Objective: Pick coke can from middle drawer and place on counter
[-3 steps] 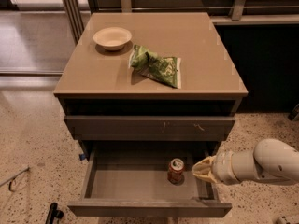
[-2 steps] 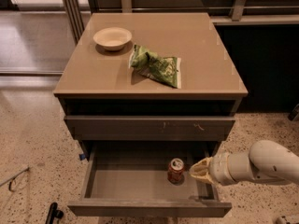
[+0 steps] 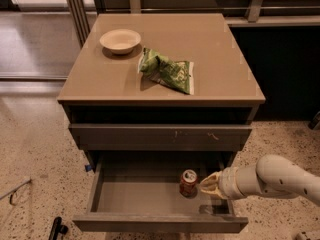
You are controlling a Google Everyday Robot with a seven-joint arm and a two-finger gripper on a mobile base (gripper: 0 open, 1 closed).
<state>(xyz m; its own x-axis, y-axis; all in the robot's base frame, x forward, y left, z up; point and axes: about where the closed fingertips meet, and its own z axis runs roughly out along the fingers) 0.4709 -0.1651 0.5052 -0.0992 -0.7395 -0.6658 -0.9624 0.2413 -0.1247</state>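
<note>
Against the earlier frames, we note the gripper [image 3: 206, 184] has edged left, closer to the coke can [image 3: 188, 183]. The can, the green chip bag [image 3: 167, 70] and the bowl [image 3: 120, 40] on the counter [image 3: 215, 49] have not moved. The gripper now sits inside the open middle drawer [image 3: 135, 196], just right of the can. We cannot tell whether it is released or clenched. The can stands upright right of centre on the drawer floor, long axis vertical, silver top pointing up.
</note>
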